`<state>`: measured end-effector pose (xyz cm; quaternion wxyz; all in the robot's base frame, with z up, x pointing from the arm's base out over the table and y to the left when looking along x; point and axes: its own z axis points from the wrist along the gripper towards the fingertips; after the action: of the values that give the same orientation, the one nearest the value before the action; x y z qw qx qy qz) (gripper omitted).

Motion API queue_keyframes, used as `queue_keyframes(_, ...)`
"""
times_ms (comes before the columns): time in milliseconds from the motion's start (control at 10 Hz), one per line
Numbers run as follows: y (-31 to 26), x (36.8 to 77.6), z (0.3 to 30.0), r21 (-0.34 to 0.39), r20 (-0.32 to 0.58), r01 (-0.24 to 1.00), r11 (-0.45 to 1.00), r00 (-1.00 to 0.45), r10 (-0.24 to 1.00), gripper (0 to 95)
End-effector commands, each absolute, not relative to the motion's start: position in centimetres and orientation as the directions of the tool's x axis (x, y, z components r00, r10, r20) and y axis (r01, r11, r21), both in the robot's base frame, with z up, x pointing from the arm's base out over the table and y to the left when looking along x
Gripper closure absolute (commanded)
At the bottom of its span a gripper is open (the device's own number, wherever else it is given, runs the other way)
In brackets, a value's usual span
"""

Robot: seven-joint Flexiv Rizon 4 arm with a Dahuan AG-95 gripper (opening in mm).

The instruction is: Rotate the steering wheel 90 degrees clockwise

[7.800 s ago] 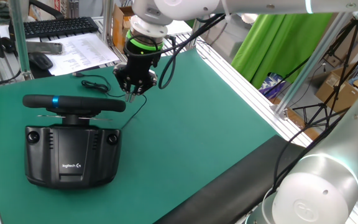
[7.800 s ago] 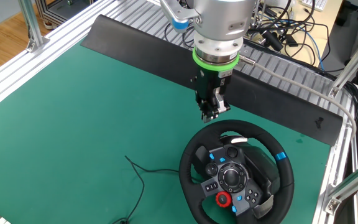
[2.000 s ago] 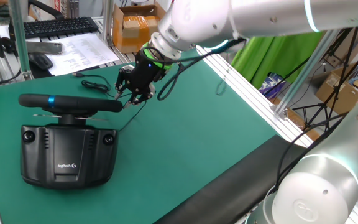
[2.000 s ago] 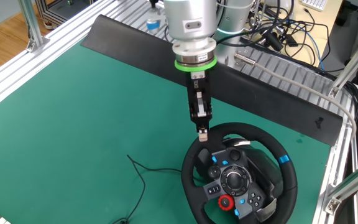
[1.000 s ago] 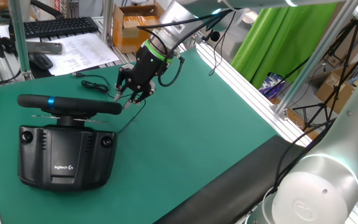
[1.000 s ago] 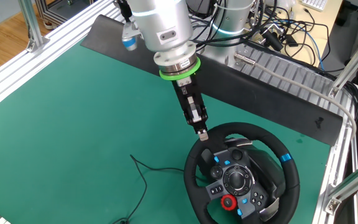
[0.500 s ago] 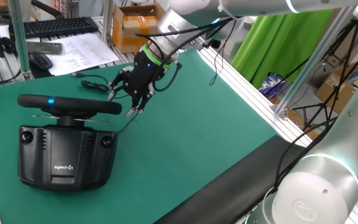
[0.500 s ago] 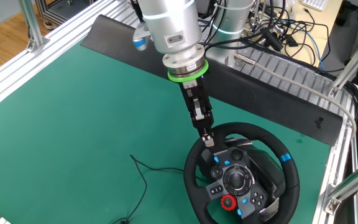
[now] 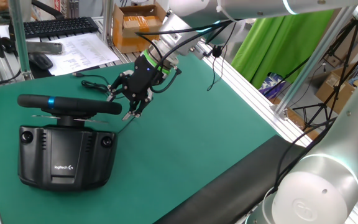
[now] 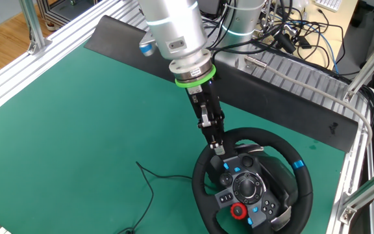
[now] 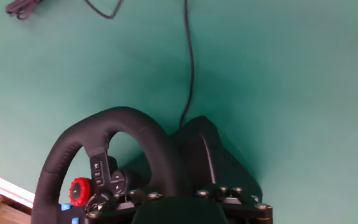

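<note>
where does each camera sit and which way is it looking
One fixed view: behind the Logitech base, looking across the table; arm and open gripper show.
The other fixed view: high, facing the steering wheel front; the arm shows.
Hand view: on the hand, looking down at wheel rim and mat; fingers visible at the bottom edge.
All three share the wheel.

Silver arm (image 10: 171,26), green wrist ring, black end effector (image 9: 124,102).

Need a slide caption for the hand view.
Hand camera looks down on the steering wheel, its red button and a black cable on green mat.
</note>
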<state>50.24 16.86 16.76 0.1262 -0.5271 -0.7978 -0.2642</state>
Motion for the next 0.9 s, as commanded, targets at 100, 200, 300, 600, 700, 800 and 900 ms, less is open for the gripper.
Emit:
queue_keyframes(100,16.86,50.13,16.69,0.317,0.507,0.914,0.253,-0.389,0.769,95.0)
queue_keyframes(200,16.87,50.13,16.69,0.324,0.527,0.921,0.216,-0.365,0.767,95.0)
queue_keyframes(300,16.86,50.14,16.7,0.324,0.546,0.928,0.184,-0.342,0.765,95.0)
queue_keyframes(600,17.11,50.08,16.76,0.309,0.558,0.939,0.152,-0.309,0.77,95.0)
queue_keyframes(700,17.18,50.05,16.79,0.308,0.557,0.939,0.153,-0.308,0.771,95.0)
queue_keyframes(800,17.39,49.96,16.91,0.304,0.553,0.94,0.152,-0.304,0.775,95.0)
queue_keyframes(900,17.69,49.81,17.11,0.297,0.553,0.944,0.145,-0.294,0.779,95.0)
